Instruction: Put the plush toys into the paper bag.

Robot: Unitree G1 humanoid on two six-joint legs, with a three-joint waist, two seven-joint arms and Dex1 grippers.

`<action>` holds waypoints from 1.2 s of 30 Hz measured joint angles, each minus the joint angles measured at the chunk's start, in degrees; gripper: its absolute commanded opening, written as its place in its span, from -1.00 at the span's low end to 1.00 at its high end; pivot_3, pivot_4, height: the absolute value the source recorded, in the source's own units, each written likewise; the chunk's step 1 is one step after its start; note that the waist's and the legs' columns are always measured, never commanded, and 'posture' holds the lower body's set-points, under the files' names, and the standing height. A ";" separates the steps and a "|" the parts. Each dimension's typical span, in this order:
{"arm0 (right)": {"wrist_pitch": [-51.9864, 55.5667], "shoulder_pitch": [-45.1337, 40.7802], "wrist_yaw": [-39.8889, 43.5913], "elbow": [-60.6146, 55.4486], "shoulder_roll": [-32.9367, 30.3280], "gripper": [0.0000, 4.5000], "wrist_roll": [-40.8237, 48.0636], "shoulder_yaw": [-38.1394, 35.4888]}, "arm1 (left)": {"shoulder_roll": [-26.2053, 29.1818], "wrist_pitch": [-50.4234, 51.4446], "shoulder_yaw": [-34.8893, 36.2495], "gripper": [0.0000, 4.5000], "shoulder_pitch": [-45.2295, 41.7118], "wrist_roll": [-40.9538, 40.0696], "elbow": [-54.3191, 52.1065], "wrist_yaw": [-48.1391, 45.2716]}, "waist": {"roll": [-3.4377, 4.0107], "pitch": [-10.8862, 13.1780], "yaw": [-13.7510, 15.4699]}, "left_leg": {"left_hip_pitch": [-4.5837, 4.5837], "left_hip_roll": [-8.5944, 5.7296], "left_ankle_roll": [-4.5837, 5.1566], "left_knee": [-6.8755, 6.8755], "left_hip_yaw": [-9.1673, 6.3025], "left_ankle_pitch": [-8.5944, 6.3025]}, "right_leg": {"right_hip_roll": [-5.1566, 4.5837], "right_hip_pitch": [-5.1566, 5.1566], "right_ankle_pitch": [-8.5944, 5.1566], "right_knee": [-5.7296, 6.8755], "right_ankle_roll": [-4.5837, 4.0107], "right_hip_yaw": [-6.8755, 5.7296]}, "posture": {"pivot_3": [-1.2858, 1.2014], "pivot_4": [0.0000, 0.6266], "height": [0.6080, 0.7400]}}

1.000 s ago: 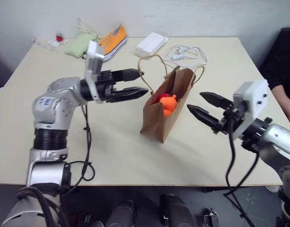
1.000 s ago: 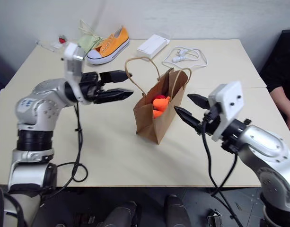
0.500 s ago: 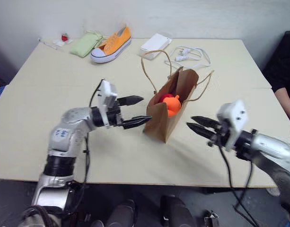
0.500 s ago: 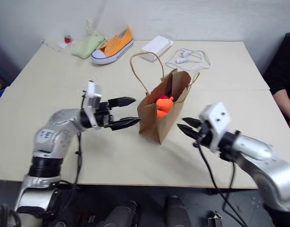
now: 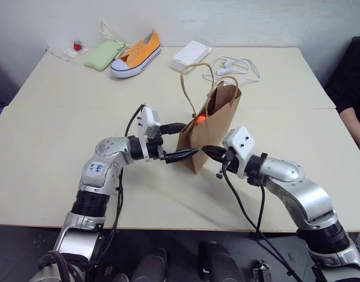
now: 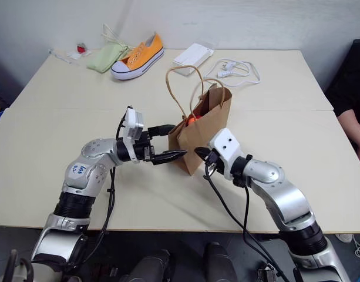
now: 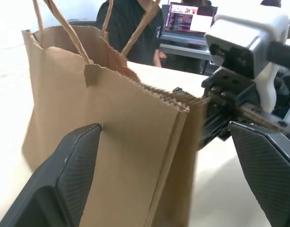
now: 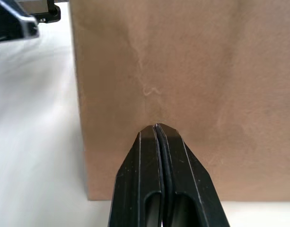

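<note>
Bag (image 5: 210,130) stands on the bench (image 5: 62,135) between our tools, toys (image 5: 199,118) just visible inside. Left tool (image 5: 178,141) gapes wide, fingers straddling its near corner. Right tool (image 8: 156,130), pressed shut and empty, points at its side, tips at the paper.

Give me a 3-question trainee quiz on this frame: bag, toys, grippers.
1. True or false: the right gripper is shut, its tips at the paper bag wall.
2. Where do the plush toys sit? A) beside the sneaker B) inside the bag C) in the left gripper
3. Fill in: the left gripper's fingers stand ____ either side of a bag corner.

Key: 1 true; 2 B; 3 open.
</note>
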 measured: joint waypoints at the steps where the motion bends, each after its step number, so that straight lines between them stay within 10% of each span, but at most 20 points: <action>1: -0.10 -0.14 -0.18 0.51 0.82 -0.98 -0.65 0.21 | 0.23 0.20 0.12 1.00 0.05 -0.15 -0.29 -0.06 | 0.00 0.00 -0.01 | 0.00 0.00 0.00 0.00 0.00 0.00 | 0.00 0.00 0.00 0.00 0.00 0.00 | 0.03 -0.52 1.00; 15: -1.09 -0.92 -0.37 2.99 3.99 -0.98 -4.99 0.08 | -5.25 -4.60 -3.67 1.00 -1.04 10.56 7.57 11.79 | -0.01 -0.01 0.28 | 0.00 -0.05 0.00 0.03 0.00 0.00 | -0.01 0.02 0.00 0.01 0.01 -0.02 | 0.03 -0.52 1.00; 30: 3.23 12.84 3.44 -13.57 -3.39 -1.00 1.99 -14.00 | -4.07 -6.30 -0.08 -0.95 -7.15 6.87 15.73 1.43 | -0.01 -0.01 0.75 | -0.11 -0.05 0.00 0.02 -0.10 0.00 | -0.03 0.00 0.00 -0.09 0.01 -0.09 | 0.03 -0.52 1.00; 36: 8.24 27.26 9.40 -24.77 -11.15 -1.00 13.24 -38.63 | -0.36 -9.44 -1.51 -0.99 -12.89 5.61 23.05 -15.04 | -0.03 -0.01 0.67 | 0.02 -0.04 0.02 -0.01 -0.05 -0.01 | 0.00 0.14 0.01 -0.05 0.01 -0.07 | 0.03 -0.52 1.00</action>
